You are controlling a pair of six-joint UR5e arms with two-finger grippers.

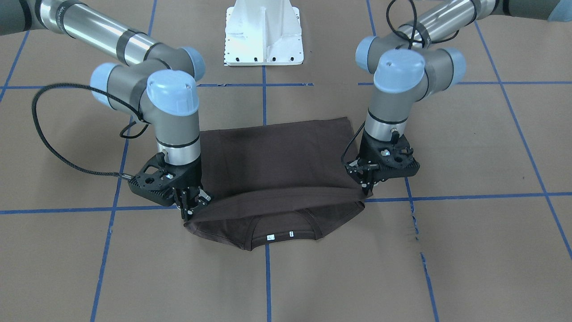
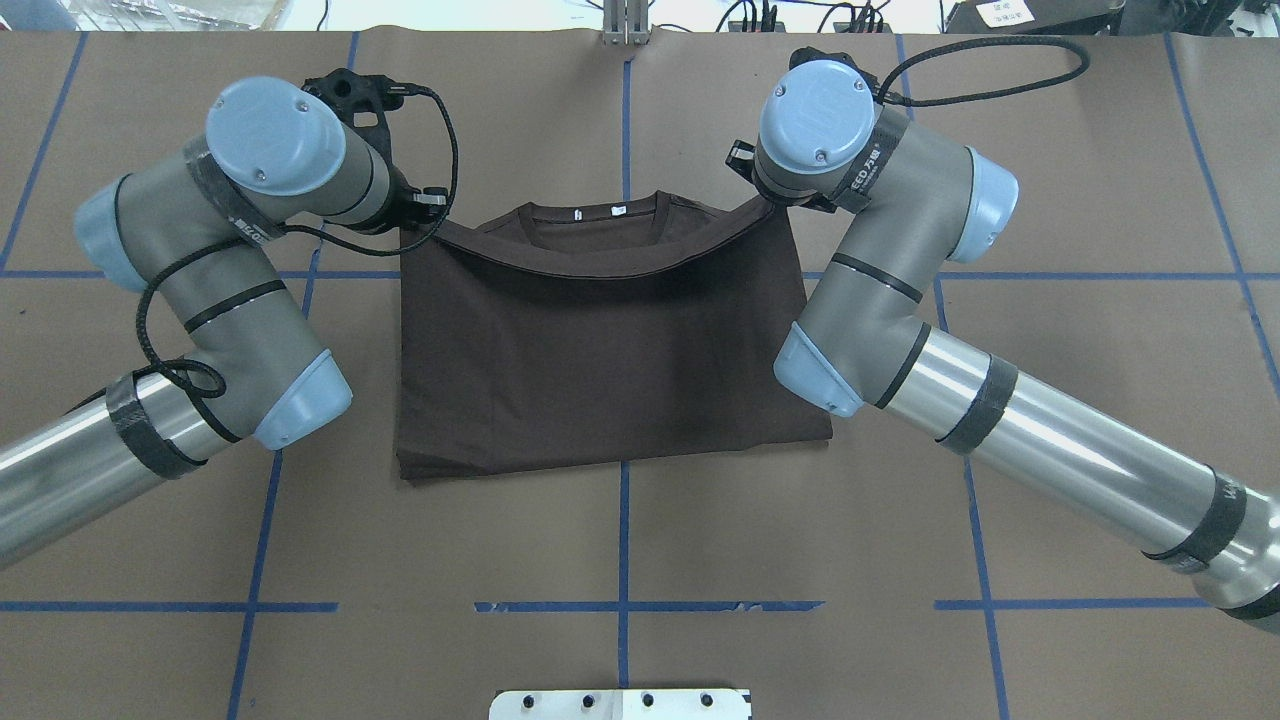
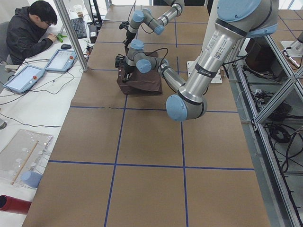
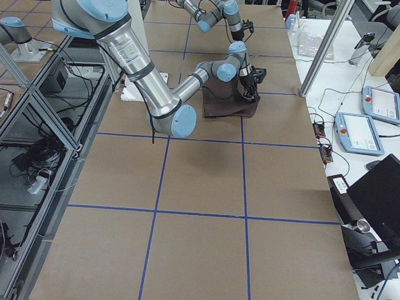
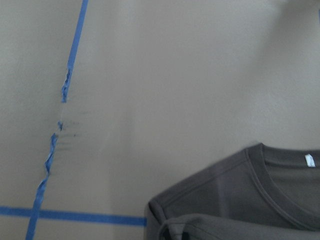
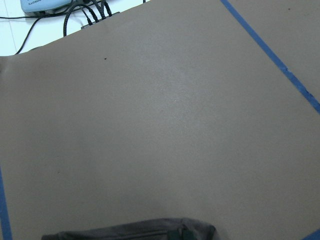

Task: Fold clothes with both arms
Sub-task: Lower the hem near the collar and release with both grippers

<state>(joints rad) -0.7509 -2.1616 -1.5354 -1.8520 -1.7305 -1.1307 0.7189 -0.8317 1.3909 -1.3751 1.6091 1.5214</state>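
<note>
The dark grey-brown T-shirt (image 1: 277, 156) lies folded on the brown table, collar and white neck tags (image 1: 269, 237) toward the far edge from the robot. The shirt also shows in the overhead view (image 2: 610, 360). My left gripper (image 1: 367, 190) is shut on one corner of the folded-over top layer. My right gripper (image 1: 190, 212) is shut on the other corner. The held edge sags between them, a little above the collar. The left wrist view shows the collar (image 5: 260, 165); the right wrist view shows only a strip of cloth (image 6: 150, 231).
The white base pedestal (image 1: 263, 36) stands behind the shirt. Blue tape lines (image 1: 268, 277) cross the table. An operator (image 3: 28, 28) sits at a side desk with control tablets (image 3: 61, 59) beyond the table's far edge.
</note>
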